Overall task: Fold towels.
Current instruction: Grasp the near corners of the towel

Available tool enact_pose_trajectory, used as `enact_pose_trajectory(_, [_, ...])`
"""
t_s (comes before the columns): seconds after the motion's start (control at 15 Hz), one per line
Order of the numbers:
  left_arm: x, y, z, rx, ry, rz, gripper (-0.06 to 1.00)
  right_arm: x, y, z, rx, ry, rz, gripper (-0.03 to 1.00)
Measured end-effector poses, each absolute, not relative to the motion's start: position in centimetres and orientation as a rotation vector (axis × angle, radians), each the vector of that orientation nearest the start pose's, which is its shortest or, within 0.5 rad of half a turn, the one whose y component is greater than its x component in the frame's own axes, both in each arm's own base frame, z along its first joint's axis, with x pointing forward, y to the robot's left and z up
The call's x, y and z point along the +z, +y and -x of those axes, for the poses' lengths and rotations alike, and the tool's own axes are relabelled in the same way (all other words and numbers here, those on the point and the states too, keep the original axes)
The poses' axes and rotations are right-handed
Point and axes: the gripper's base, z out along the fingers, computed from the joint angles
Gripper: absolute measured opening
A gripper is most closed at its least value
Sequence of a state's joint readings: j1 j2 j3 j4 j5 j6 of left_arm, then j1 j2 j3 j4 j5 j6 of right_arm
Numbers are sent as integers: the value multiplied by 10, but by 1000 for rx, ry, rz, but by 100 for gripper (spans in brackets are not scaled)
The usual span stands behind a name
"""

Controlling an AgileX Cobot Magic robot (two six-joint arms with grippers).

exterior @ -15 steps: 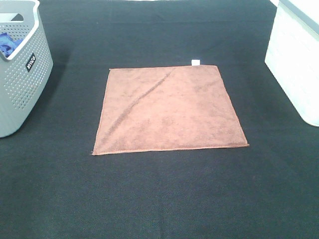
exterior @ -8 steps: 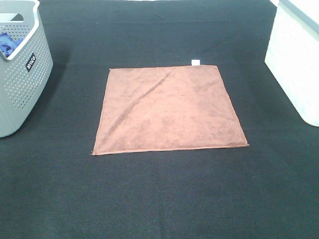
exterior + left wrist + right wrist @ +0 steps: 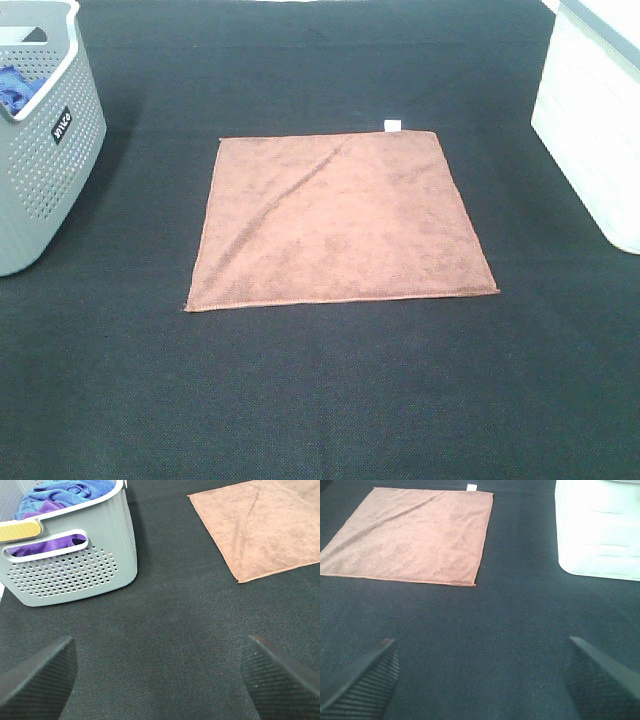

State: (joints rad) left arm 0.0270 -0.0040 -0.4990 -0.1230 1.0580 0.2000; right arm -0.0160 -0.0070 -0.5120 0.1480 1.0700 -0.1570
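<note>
A reddish-brown square towel (image 3: 340, 220) lies spread flat on the black table, with a diagonal crease and a small white tag (image 3: 393, 124) at its far right corner. It also shows in the left wrist view (image 3: 262, 527) and the right wrist view (image 3: 415, 537). Neither arm shows in the exterior high view. My left gripper (image 3: 160, 680) is open and empty over bare table, short of the towel's near left corner. My right gripper (image 3: 480, 680) is open and empty over bare table, short of the towel's near right corner.
A grey perforated basket (image 3: 40, 150) stands at the left edge, holding blue and purple cloths (image 3: 60, 495). A white bin (image 3: 595, 120) stands at the right edge and also shows in the right wrist view (image 3: 597, 527). Black table surface (image 3: 320, 400) surrounds the towel.
</note>
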Motion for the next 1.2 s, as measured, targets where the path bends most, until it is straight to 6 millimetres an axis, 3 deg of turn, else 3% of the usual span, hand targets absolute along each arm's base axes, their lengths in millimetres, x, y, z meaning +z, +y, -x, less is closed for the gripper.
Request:
enact_pose_trajectory(0.93, [278,-10,5,-13,2025,-175,85,281,12,8,68,2021,152,83])
enact_pose_trajectory(1.2, [298,-16,1,-144,1814,-88,85,293,13,-13,108,2006,126,83])
